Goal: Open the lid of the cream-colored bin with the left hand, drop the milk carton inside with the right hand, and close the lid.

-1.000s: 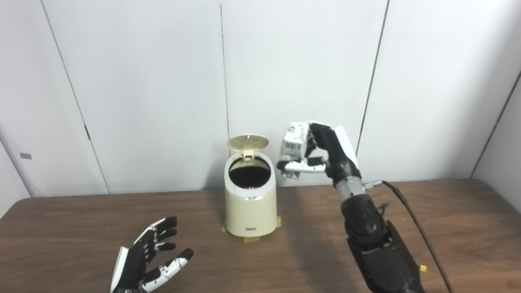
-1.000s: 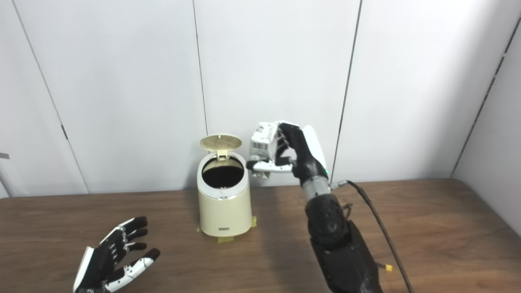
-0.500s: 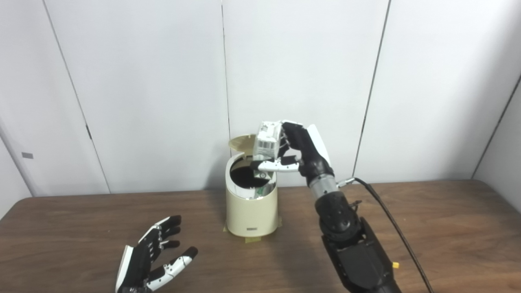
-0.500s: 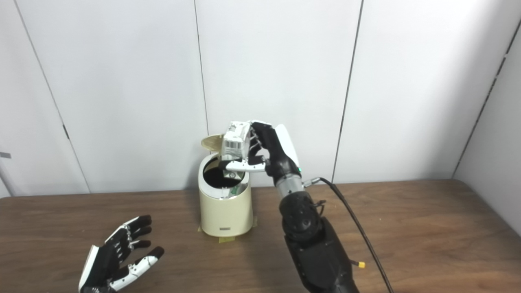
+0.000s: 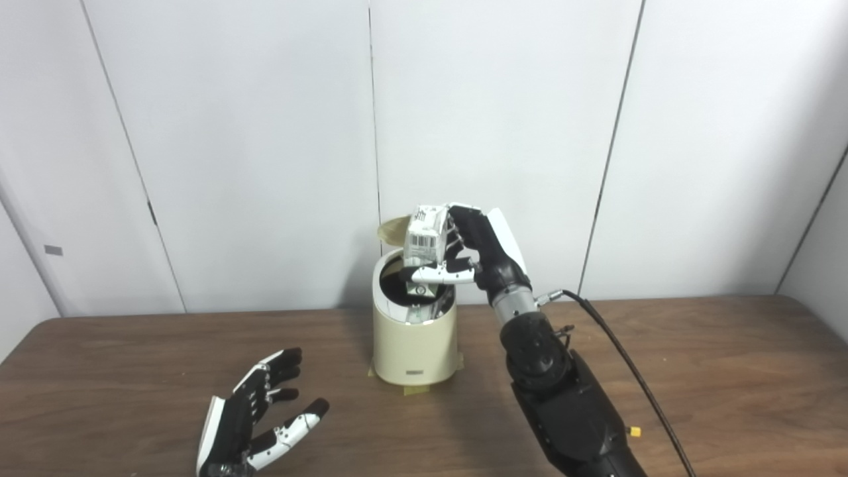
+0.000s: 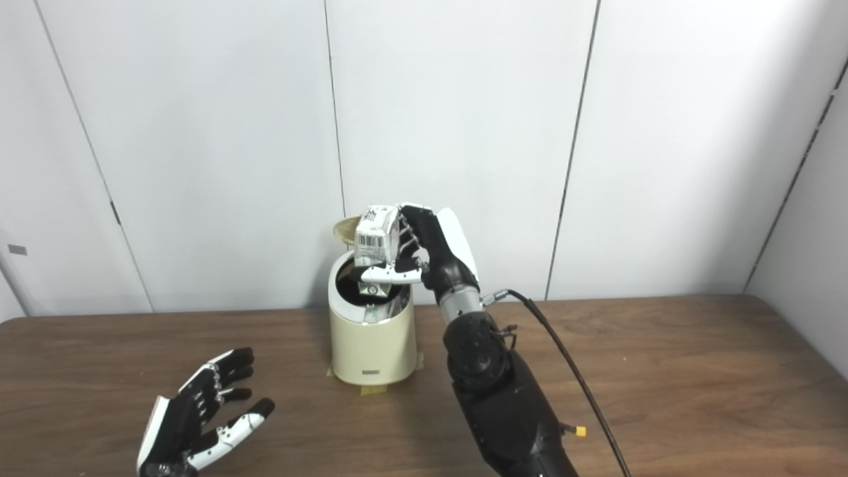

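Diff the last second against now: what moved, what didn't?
The right hand, shut on the milk carton, swung left from beside the bin to directly over its opening. The lid stays up, the carton stays gripped, and the left hand stays open by the table.

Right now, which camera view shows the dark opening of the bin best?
The left eye view: more of the bin's dark opening shows left of the milk carton. In the right eye view the carton and right hand cover more of it.
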You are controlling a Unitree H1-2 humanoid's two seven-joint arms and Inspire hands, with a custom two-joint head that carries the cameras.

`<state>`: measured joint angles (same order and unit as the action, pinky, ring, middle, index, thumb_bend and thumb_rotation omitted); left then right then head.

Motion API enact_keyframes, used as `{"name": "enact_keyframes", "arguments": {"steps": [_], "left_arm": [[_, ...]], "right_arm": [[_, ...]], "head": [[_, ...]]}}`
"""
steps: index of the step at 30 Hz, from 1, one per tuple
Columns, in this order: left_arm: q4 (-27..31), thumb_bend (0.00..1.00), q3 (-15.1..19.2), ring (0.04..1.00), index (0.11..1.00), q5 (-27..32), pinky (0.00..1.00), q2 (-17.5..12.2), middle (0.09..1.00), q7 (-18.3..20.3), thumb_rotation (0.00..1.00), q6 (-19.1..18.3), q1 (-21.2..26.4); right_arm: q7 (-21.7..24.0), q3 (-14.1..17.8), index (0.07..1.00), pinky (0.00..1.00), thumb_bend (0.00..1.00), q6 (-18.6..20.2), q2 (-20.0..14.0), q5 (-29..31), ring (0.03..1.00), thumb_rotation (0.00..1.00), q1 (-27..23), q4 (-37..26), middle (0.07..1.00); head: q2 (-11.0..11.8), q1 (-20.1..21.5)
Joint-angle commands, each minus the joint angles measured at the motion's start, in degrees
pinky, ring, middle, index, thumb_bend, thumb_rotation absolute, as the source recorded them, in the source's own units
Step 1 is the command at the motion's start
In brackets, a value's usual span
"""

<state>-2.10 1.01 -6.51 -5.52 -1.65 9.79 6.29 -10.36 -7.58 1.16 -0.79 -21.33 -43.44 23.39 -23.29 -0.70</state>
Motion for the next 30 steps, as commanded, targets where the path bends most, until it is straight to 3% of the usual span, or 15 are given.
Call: {"name": "enact_keyframes", "arguments": {"steps": [1, 12, 21, 30], "left_arm": [[0.5, 0.72, -0.6, 0.793, 0.786, -0.6, 0.69, 1.1, 0.811, -0.6, 0.21, 0.4, -0.1], [0.4, 0.7, -0.6, 0.786, 0.782, -0.5, 0.68, 1.3, 0.809, -0.8, 0.19, 1.4, -0.3], [0.9, 0.69, -0.5, 0.789, 0.784, 0.2, 0.7, 1.6, 0.809, -0.8, 0.19, 1.2, -0.5], [1.8, 0.7, -0.3, 0.793, 0.783, 0.0, 0.7, 2.0, 0.809, -0.8, 0.19, 0.6, -0.7]], "right_arm": [[-1.0, 0.0, 0.558, 0.31, 0.49, -3.3, 0.4, 0.2, 0.408, 0.0, -4.6, -0.1, 0.506], [-3.4, -1.0, 0.549, 0.33, 0.49, -9.2, -0.3, -0.9, 0.406, 0.0, -7.9, 8.5, 0.502], [-8.0, -1.4, 0.543, 0.35, 0.5, -13.8, -0.1, -2.8, 0.406, 0.0, -9.4, 15.3, 0.499], [-12.3, -1.4, 0.54, 0.36, 0.5, -14.3, 0.6, -3.9, 0.405, 0.0, -10.5, 20.5, 0.496]], "head": [[-0.1, 0.0], [0.4, -0.8], [-0.1, -1.0], [-0.7, -1.1]]}}
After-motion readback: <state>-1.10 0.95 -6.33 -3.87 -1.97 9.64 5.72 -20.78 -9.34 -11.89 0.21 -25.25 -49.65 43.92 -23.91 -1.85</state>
